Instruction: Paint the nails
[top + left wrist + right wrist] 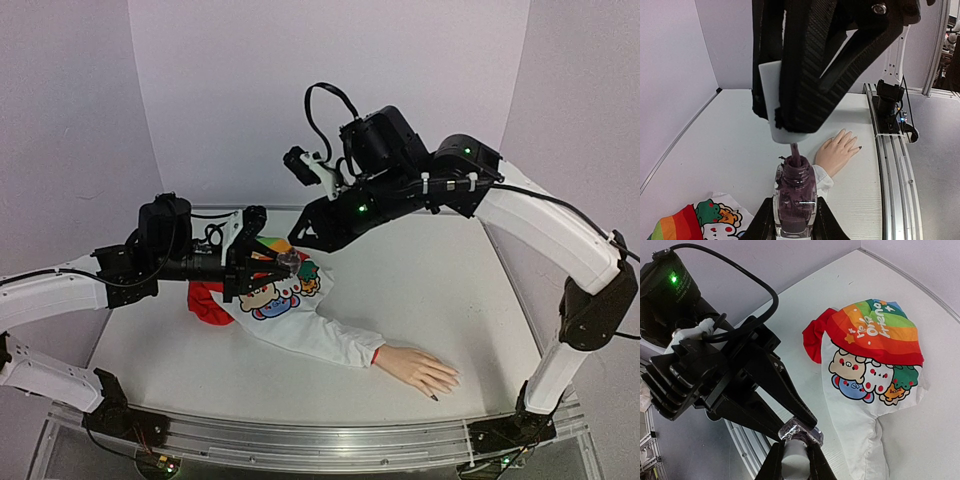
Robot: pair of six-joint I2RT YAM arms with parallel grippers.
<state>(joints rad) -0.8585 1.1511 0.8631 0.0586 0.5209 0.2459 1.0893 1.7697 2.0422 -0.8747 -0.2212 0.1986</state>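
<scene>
White flat surface, enclosed by pale lilac walls. A small clear glass bottle, filled with dark purple polish, stands upright, clamped at its base in the left claw. The right claw is clamped on a pale cylindrical cap; its polish-coated brush stem enters the bottle neck. The left arm reaches in level from the left; the right arm arches over from the right, claw angled down. The pale flesh-coloured mannequin hand lies flat near the front edge, well apart from both claws, in a white cartoon-printed sleeve. Its nails point away from the sleeve, one dark nail among them.
</scene>
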